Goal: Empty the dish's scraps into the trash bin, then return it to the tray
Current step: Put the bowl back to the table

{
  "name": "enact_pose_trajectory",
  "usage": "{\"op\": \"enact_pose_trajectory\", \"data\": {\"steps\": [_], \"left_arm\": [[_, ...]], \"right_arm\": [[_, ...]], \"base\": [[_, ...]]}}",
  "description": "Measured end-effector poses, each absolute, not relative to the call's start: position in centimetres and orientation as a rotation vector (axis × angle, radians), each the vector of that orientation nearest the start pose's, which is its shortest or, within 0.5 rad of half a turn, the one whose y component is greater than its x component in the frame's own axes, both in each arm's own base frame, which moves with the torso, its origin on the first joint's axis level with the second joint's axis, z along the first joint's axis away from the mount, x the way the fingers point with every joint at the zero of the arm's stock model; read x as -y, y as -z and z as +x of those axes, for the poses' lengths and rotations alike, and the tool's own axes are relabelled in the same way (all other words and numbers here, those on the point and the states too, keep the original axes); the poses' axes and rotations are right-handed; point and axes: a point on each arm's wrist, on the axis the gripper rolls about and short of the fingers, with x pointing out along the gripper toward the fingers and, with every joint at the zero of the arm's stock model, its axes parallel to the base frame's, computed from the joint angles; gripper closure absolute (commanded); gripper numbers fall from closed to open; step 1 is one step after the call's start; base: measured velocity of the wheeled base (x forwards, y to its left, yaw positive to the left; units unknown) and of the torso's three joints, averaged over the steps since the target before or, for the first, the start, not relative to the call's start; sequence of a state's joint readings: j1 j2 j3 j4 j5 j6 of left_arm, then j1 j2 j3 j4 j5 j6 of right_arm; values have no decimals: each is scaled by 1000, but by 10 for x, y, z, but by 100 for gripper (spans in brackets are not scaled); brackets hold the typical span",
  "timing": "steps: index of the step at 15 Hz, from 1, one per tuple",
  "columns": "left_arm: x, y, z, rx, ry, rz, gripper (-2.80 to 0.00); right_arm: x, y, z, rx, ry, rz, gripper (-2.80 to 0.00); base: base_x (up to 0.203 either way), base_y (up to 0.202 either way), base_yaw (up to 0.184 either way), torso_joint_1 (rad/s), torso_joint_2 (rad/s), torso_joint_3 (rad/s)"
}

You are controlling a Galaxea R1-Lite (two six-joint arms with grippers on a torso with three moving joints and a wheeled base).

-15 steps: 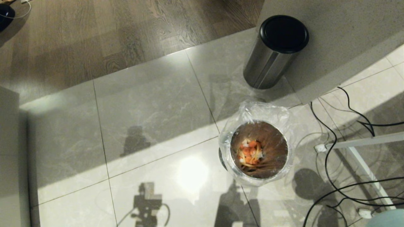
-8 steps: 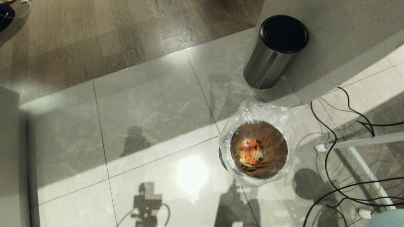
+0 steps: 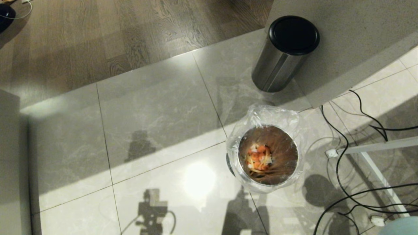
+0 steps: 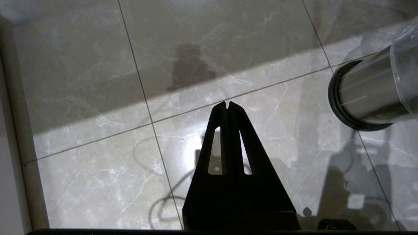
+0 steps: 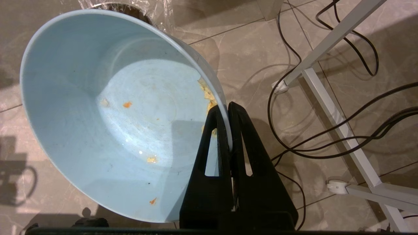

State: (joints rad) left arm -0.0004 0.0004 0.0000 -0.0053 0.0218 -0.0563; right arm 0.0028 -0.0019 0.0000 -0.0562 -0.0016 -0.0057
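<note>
The trash bin (image 3: 267, 156) with its crinkled clear liner stands on the pale tiles, and the orange and pale scraps (image 3: 259, 157) lie at its bottom. The sky-blue dish (image 5: 107, 114) hangs over the floor beside the bin (image 5: 114, 6), tilted, holding only a few small crumbs. My right gripper (image 5: 225, 109) is shut on the dish's rim, one finger inside and one outside. A corner of the dish (image 3: 400, 227) shows at the head view's lower right. My left gripper (image 4: 228, 105) is shut and empty over the tiles, left of the bin (image 4: 369, 94). The tray is out of view.
A shiny steel cylinder with a black lid (image 3: 284, 52) stands beyond the bin against a grey counter base (image 3: 352, 49). Black cables (image 3: 356, 182) and a white frame leg (image 3: 375, 147) lie to the right. Wood flooring (image 3: 114, 36) starts farther back.
</note>
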Motion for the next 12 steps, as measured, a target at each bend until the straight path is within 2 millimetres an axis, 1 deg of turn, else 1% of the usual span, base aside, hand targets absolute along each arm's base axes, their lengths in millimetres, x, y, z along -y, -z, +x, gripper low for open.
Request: {"op": "enact_pose_trajectory", "data": {"steps": [8,12], "left_arm": [[-1,-76,-23,5,-21,-55,0],[-1,-76,-23,5,-21,-55,0]], "right_arm": [[0,-81,-23,58,-1,-5,0],[0,-81,-23,57,-1,-5,0]], "base": [[0,0,0,0,0,7],[0,0,0,3,2,159]]}}
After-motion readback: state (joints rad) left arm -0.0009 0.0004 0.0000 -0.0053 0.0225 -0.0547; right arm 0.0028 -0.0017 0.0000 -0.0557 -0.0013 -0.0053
